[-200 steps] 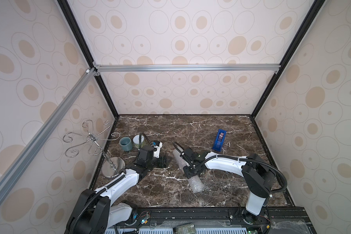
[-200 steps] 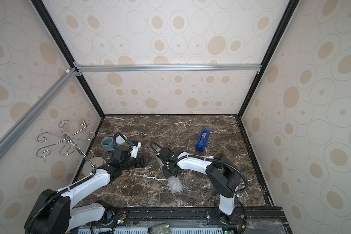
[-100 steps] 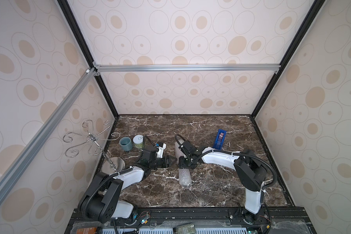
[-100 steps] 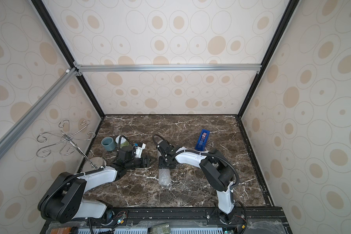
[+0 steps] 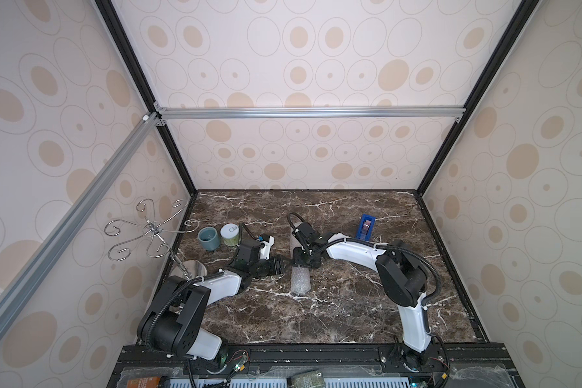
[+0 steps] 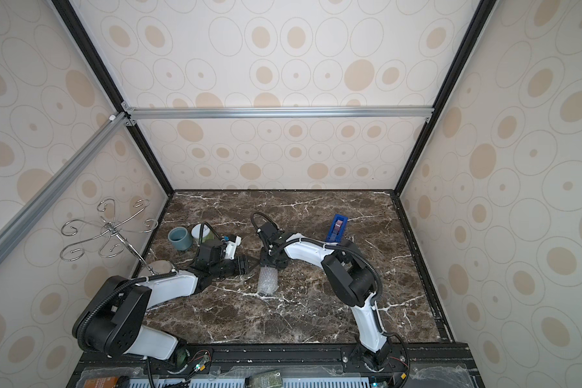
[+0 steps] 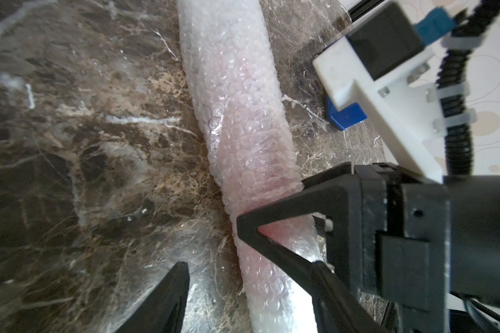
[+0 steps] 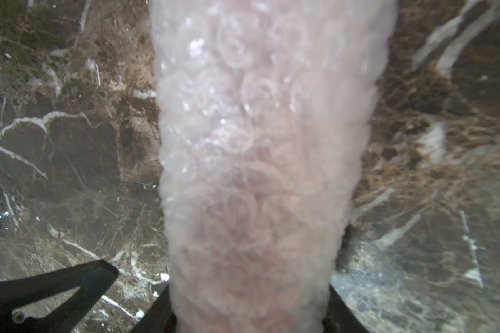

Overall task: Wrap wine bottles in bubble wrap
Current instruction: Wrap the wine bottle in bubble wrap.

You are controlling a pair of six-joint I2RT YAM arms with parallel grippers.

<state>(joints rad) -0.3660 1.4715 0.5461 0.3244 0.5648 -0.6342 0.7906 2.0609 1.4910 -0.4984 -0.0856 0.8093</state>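
Though rolled in whitish bubble wrap (image 5: 299,284), wine bottle (image 7: 251,173) shows pink through it; bottle lies flat under right gripper (image 5: 300,264), jaws apart astride it; left gripper (image 5: 283,265) just beside right gripper, jaws apart

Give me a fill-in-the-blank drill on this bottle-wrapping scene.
1. The bottle, rolled in bubble wrap, lies on its ____.
2. The tape dispenser is ____ in colour.
3. The left gripper has its jaws ____.
4. The cup and jar stand nearer the ____ arm.
Missing words: side; blue; open; left.
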